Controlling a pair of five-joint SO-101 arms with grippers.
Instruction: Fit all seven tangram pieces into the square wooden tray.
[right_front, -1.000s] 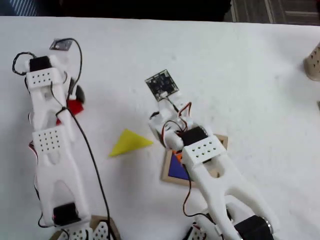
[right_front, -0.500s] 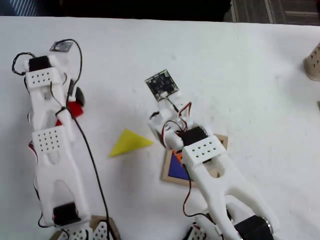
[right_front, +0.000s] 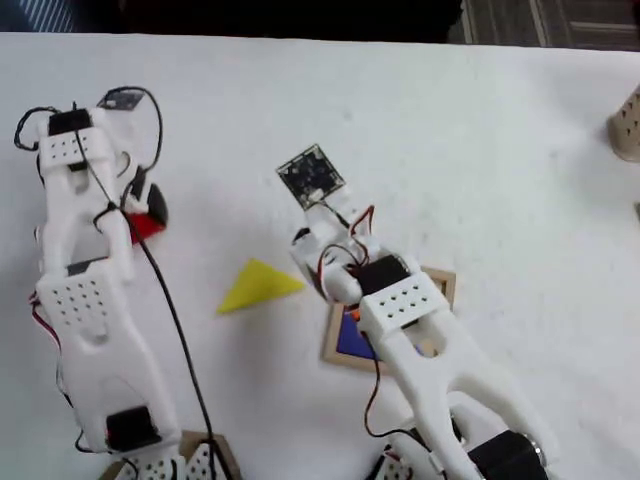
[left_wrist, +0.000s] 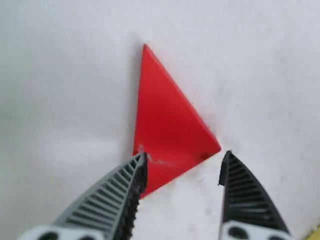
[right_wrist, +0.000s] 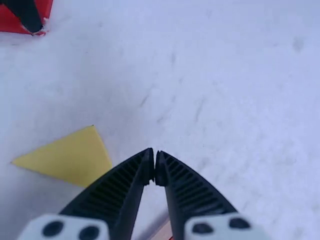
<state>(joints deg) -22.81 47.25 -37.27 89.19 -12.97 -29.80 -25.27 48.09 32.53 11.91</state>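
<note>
Red and flat, the red triangle (left_wrist: 167, 125) was found lying on the table (right_front: 450, 130) at its left side, well apart from the tray (right_front: 443, 283), which was largely covered by the right arm and in which a blue piece (right_front: 352, 340) could be made out. The left gripper (left_wrist: 185, 157) was held just above the red triangle with its jaws spread wide, one fingertip over the edge of the piece and the other beside its near corner. The step in hand was judged to be the grasp of this piece. For it to be done well, the gripper would need to be lowered until both fingertips met the table, with the corner kept squarely between them, and only then closed. So thin a piece was thought likely to slide or tip up if it were pinched from one side first. A grip across two straight edges, rather than on the point, was judged safer for the carry to the tray. The yellow triangle (right_front: 255, 285) was seen between the two arms, near the tray but not touching it, so the path over it would have to be kept high. The right gripper (right_wrist: 152, 155) hung above the table beside the yellow triangle with its jaws pressed together and nothing held.
</note>
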